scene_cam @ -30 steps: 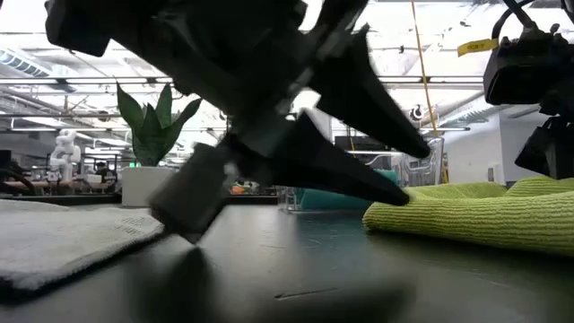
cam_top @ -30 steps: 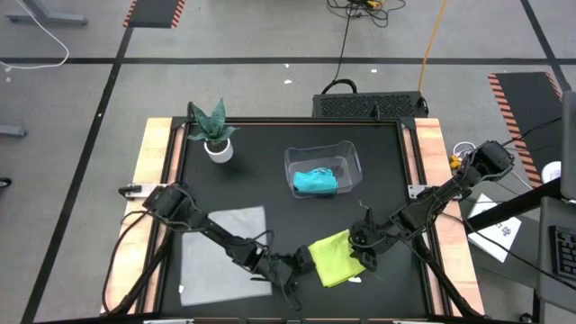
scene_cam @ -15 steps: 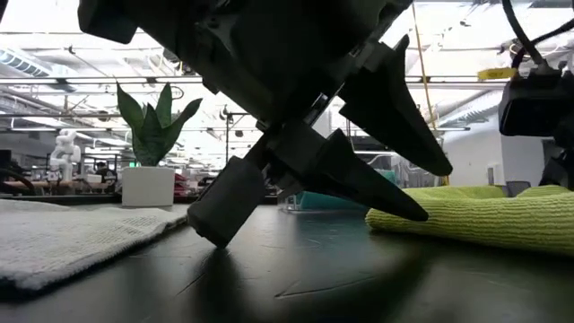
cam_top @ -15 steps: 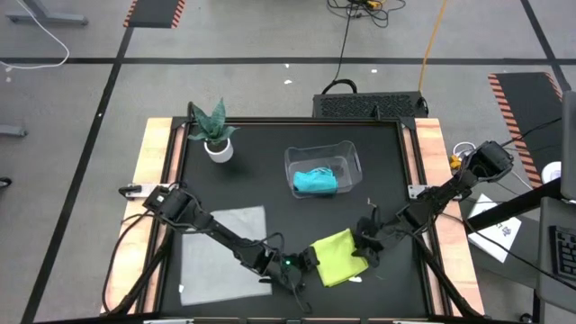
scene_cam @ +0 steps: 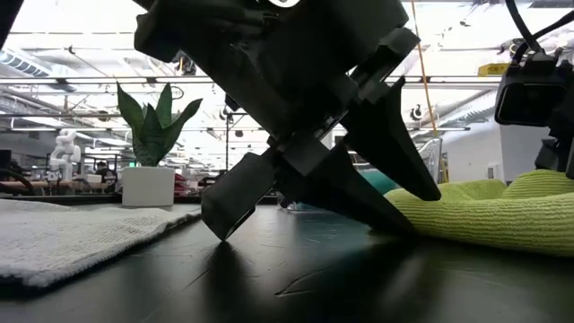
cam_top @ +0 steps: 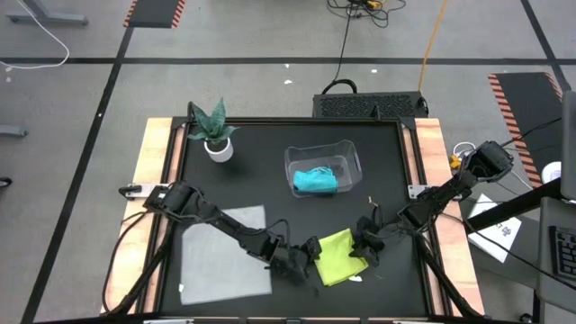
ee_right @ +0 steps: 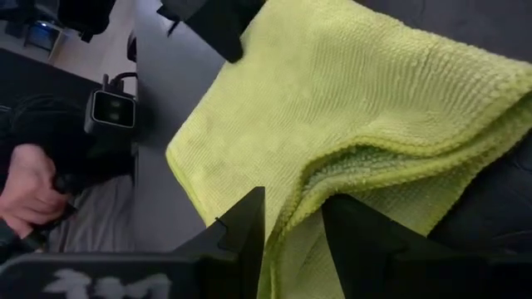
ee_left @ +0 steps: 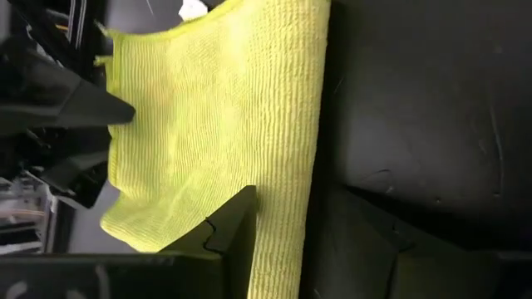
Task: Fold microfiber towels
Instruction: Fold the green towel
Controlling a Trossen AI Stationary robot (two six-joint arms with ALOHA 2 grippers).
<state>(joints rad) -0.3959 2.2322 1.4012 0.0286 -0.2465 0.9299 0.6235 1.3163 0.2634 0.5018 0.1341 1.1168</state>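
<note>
yellow-green towel (cam_top: 339, 256) between left gripper (cam_top: 310, 258) and right gripper (cam_top: 364, 245)

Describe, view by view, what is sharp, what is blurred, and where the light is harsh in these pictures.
High view: even light, everything sharp, from the grey towel to the teal towel in the bin. Low view: the left gripper looms dark against bright ceiling lights; the plant is clearer. Wrist views: the yellow-green towel shows crisp weave; the near fingers are blurred silhouettes.
</note>
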